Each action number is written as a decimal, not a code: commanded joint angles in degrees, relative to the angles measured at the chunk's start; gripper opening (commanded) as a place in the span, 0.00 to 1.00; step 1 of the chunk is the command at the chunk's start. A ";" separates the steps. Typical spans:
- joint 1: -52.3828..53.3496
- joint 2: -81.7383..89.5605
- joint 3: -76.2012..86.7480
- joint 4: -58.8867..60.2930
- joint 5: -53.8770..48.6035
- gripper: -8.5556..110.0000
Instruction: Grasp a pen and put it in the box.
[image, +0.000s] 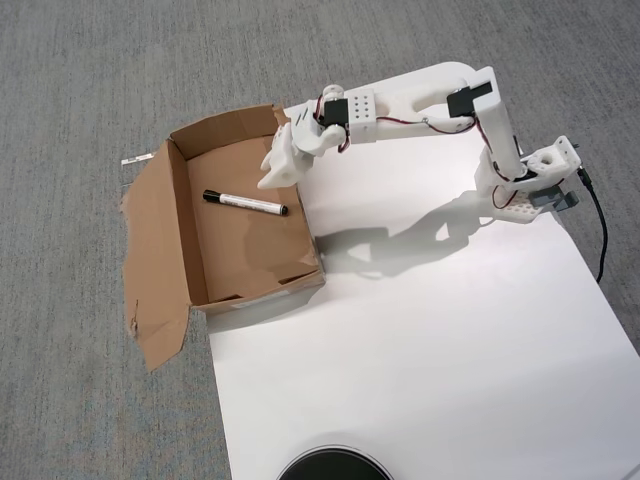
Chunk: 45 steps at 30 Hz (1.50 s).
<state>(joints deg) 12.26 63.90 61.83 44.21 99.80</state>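
Overhead view, your side first: pen (245, 203) lies flat on floor of box (190, 262), black cap toward left, nearly crosswise. Just beyond, your jaws (276, 172) hang over box's right wall, empty, clear of pen. Box sits on white table top, at its edge.

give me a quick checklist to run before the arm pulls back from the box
1. Pen is inside the box, lying flat on its floor: ok.
2. Gripper holds nothing, pen lies apart from its fingertips: ok.
3. Jaws open wide enough to clear the pen: cannot tell, the gap can't be judged in the overhead view.
4. Gripper sits over the box's right wall near the back corner, so a lift is wise before swinging: cannot tell how much height it has.
5. White table top along the retreat path shows no loose objects: ok.
6. Cable at the base hangs off to the right, away from the arm links: ok.
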 joint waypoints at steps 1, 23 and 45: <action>0.31 1.58 -1.01 0.00 0.13 0.19; 0.40 24.08 0.13 0.18 -0.13 0.19; -0.40 44.82 0.66 31.82 10.33 0.19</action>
<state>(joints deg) 12.52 104.41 62.36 69.08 103.58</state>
